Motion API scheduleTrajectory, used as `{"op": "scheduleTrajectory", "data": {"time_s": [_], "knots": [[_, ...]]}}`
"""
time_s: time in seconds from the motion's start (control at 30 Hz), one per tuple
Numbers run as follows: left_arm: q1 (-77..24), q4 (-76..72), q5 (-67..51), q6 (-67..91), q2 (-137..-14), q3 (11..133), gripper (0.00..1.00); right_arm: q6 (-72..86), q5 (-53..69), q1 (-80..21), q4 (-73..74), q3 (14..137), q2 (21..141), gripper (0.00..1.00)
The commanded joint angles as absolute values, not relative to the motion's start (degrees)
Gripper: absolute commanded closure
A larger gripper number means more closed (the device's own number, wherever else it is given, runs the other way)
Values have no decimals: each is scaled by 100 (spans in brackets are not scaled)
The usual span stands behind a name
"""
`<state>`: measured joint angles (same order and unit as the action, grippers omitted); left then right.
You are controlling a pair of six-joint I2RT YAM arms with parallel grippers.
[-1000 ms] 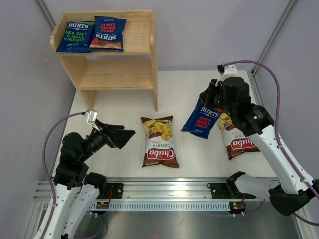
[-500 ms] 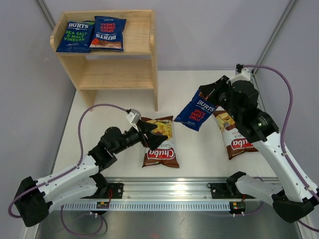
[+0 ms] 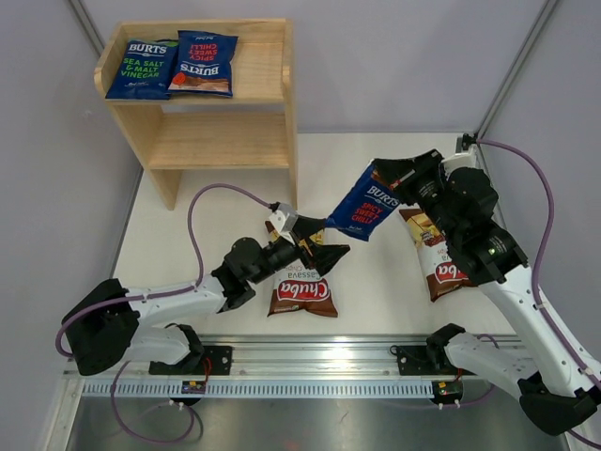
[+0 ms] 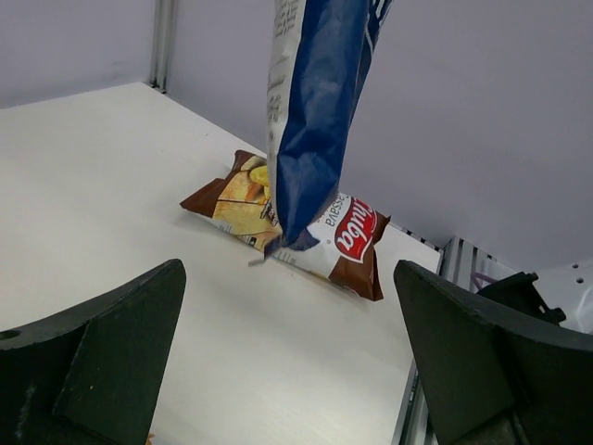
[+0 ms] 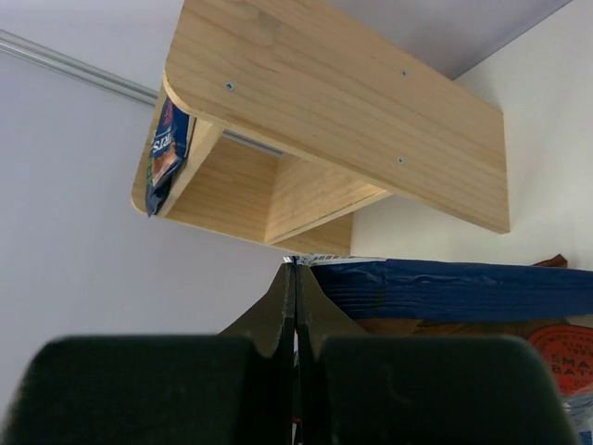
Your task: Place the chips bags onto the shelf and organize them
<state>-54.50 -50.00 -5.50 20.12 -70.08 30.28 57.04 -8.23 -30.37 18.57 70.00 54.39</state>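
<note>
The dark blue Burts bag (image 3: 366, 203), glossy with red chilli lettering, hangs tilted mid-frame above the table (image 3: 216, 202), pinched at its top edge by the right gripper (image 3: 390, 175). Just lower left, the left gripper (image 3: 327, 246) stands spread wide over a brown-and-white Chuba bag (image 3: 302, 293). A second Chuba bag (image 3: 439, 263) lies right of centre. On the wooden shelf (image 3: 268, 89) at upper left, the top tier carries a green-lettered Burts bag (image 3: 141, 68) and a red-lettered Burts bag (image 3: 205, 63).

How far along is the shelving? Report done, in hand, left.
Done: green-lettered Burts bag and red-lettered Burts bag lie on the shelf top tier. In hand: right gripper shut on third Burts bag, lifted off the table; left gripper open near it. Left: middle Chuba bag and right Chuba bag, flat on the table.
</note>
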Motion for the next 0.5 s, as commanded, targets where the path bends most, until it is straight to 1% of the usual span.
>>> {"op": "scheduleTrajectory", "data": {"time_s": [0.0, 0.2, 0.23, 0.27, 0.33, 0.37, 0.43, 0.47], "knots": [[-5502, -5880, -263, 1986, -7233, 3558, 1, 6214, -598, -3059, 1249, 6882, 5247, 100], [-5502, -6205, -509, 2241, -7584, 3876, 1, 6574, -264, -3067, 950, 6557, 4992, 100], [-5502, -6257, -527, 2267, -7724, 3989, 2, 6661, -238, -3059, 914, 6531, 4940, 100], [-5502, -6267, -536, 2328, -7786, 4034, 4, 6697, -229, -3059, 888, 6487, 4905, 100], [-5511, -6336, -562, 2381, -7962, 4122, 13, 6732, -228, -3059, 861, 6486, 4826, 100], [-5519, -6380, -580, 2425, -7998, 4139, 24, 6732, -229, -3059, 879, 6504, 4799, 100], [-5520, -6504, -615, 2478, -8033, 4096, 37, 6680, -307, -3059, 993, 6513, 4694, 100], [-5528, -6539, -624, 2505, -8016, 4078, 51, 6671, -369, -3059, 1028, 6495, 4650, 100]]}}
